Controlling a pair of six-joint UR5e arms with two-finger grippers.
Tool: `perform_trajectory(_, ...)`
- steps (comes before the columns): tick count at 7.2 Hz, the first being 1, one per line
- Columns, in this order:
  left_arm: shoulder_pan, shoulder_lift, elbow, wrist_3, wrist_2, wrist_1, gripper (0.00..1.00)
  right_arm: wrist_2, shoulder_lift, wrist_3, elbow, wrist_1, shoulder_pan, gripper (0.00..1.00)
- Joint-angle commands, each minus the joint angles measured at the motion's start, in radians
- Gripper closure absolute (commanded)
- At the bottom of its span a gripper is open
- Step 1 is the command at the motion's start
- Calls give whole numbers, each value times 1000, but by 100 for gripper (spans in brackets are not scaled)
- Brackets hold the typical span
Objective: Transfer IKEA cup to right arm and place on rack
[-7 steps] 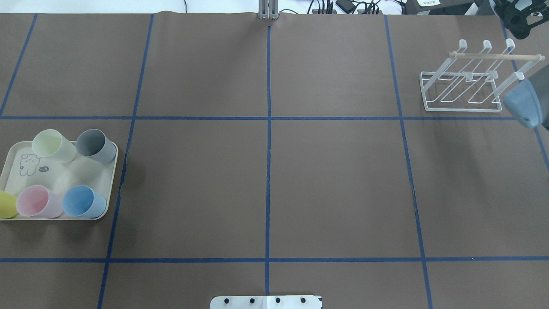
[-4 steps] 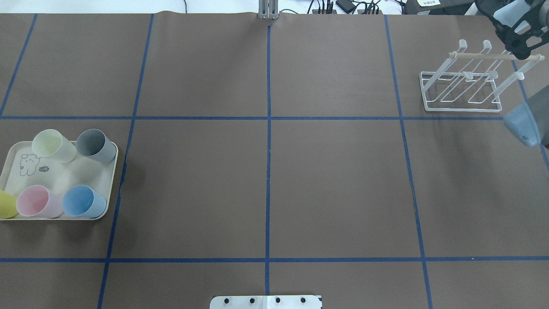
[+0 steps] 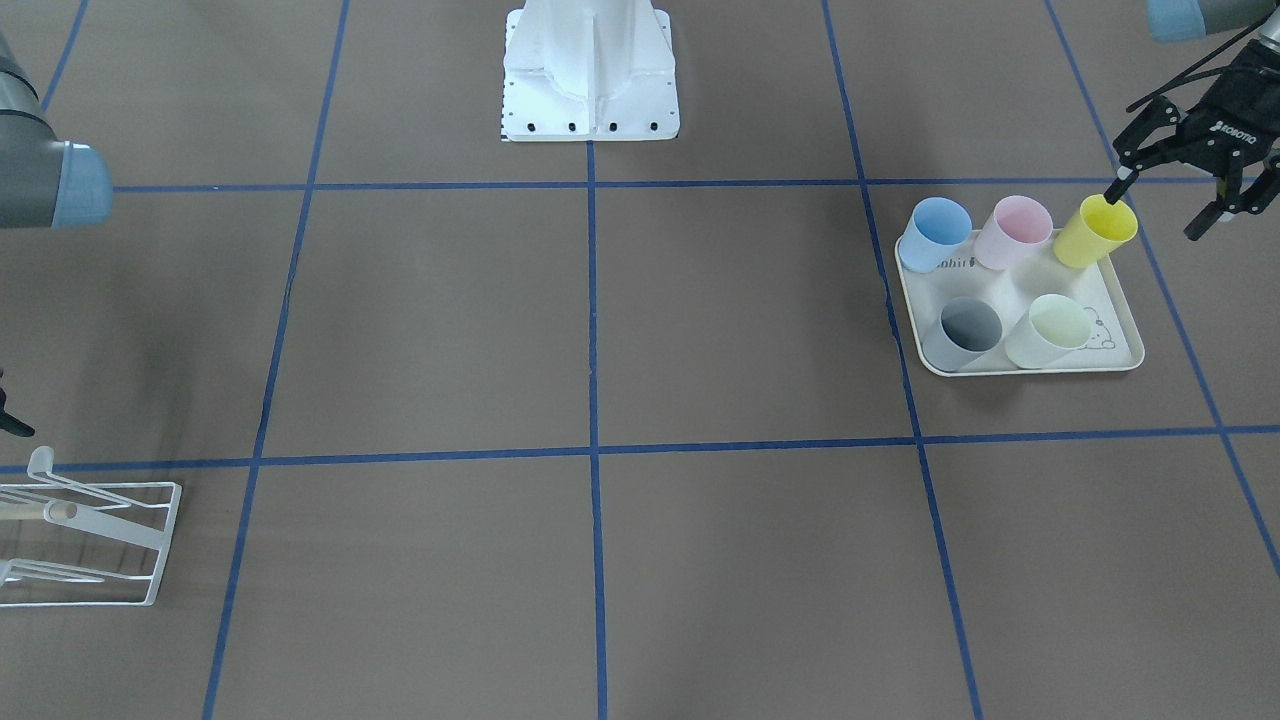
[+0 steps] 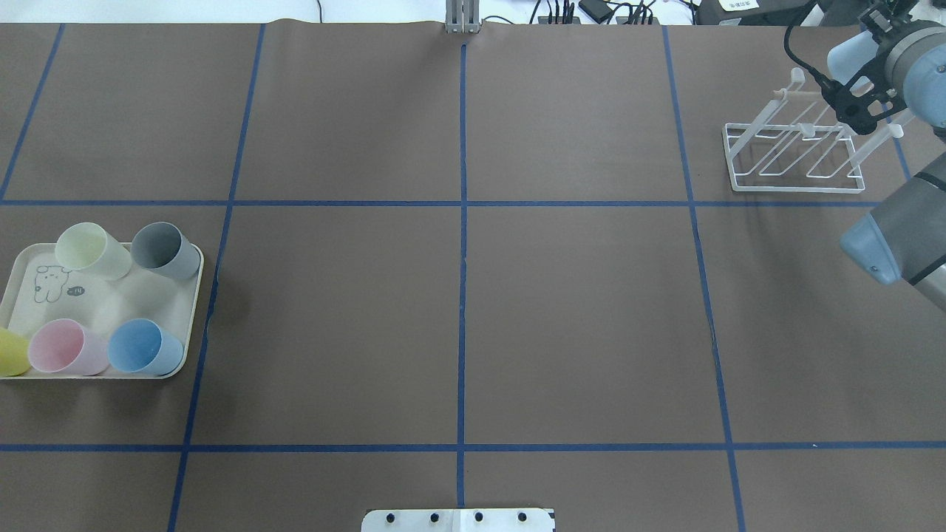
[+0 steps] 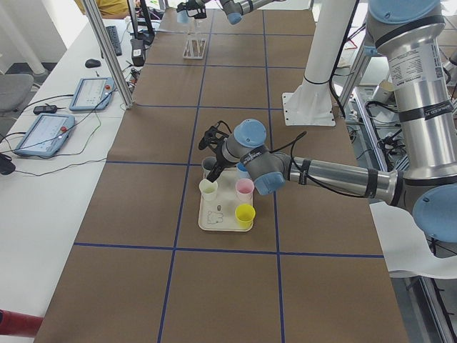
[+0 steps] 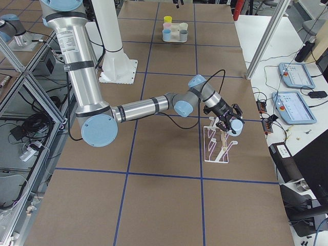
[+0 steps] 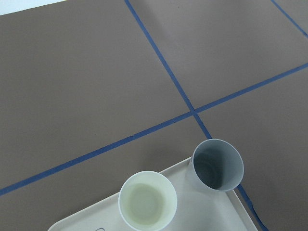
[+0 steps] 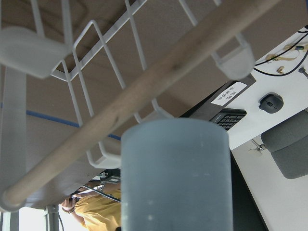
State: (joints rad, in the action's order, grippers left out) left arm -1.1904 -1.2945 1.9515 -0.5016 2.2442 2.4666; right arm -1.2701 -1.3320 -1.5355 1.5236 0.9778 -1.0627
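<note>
A pale grey-blue IKEA cup [image 4: 844, 60] is held in my right gripper [image 4: 851, 83], which is shut on it just above the white wire rack [image 4: 794, 159] at the far right. The right wrist view shows the cup [image 8: 175, 178] close above the rack's wooden dowel [image 8: 144, 91] and prongs. From the side the cup [image 6: 236, 126] hangs over the rack [image 6: 218, 146]. My left gripper [image 3: 1160, 205] is open, hovering high over the tray's grey and pale green cups. Its own camera shows only a grey cup [image 7: 217, 166] and a pale green cup [image 7: 147, 201].
The cream tray [image 4: 194, 310] at the left edge holds pale green, grey, pink, blue and yellow cups. The robot's white base plate [image 4: 458, 519] sits at the near middle. Blue tape lines cross the brown table cover [image 4: 458, 295].
My right arm has come down a little, carrying the cup closer to the rack's top. The tray and its cups have not moved.
</note>
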Motion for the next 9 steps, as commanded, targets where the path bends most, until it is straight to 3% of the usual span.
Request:
perform_trajectory(1, 0, 0, 1, 0, 0, 0, 0, 8, 1, 1, -25, -27, 12, 88)
perform_trajectory(3, 0, 0, 1, 0, 0, 0, 0, 62, -1, 1, -26, -27, 44, 79)
perform_trajectory(6, 0, -2, 0, 0, 0, 0, 0, 107, -4, -11, -34, -27, 72, 53)
perform_trajectory(7, 0, -2, 1, 0, 0, 0, 0, 123, -4, -12, -36, -27, 76, 50)
perform_trajectory(9, 0, -3, 1, -2, 0, 0, 0, 153, -4, -12, -34, -27, 84, 16)
